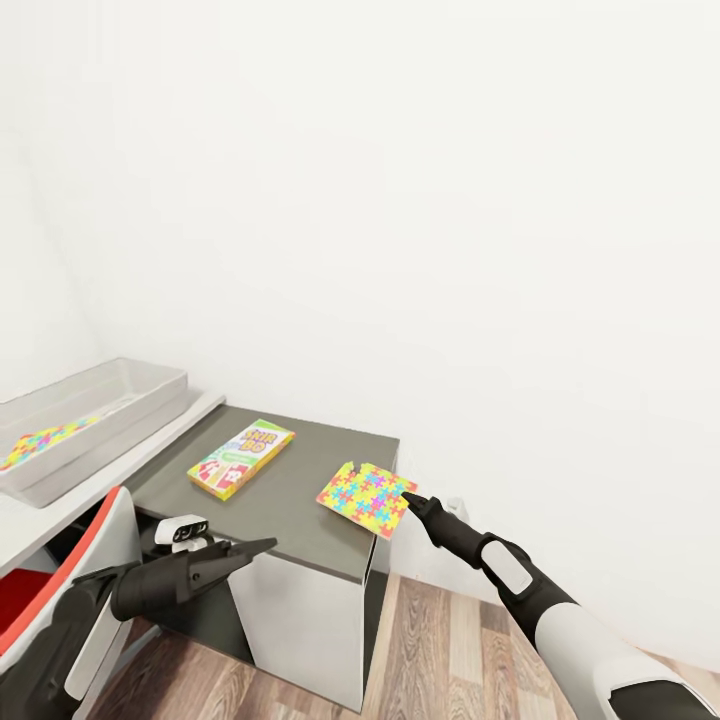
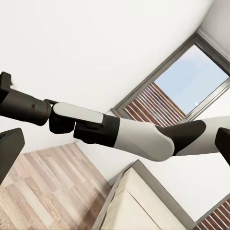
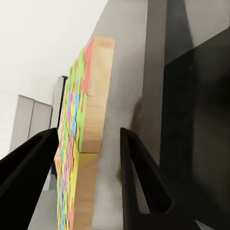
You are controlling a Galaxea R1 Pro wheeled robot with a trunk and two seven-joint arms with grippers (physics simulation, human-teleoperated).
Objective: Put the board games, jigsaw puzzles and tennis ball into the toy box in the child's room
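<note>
A plain white wall backs the dark grey side unit (image 1: 300, 480) of the desk. Above its near corner, held up by the right gripper (image 1: 407, 497), is a jigsaw puzzle (image 1: 366, 497): a thin square sheet of yellow, blue, pink and green interlocking pieces on a pale wood-coloured backing, one edge overhanging the unit. The right fingers (image 3: 139, 172) are to either side of that edge, one above the sheet and one below, closed on it. Farther from them, the yellow-green board game (image 1: 241, 458) lies flat on the unit's top. Beyond it, the grey toy box (image 1: 120, 395) on the pale desk top holds another puzzle (image 1: 45, 440). The left gripper (image 1: 262, 546) hovers beside the unit's front, its fingers spread wide. A red and white chair (image 1: 60, 590) stands on wood flooring (image 1: 440, 640).
</note>
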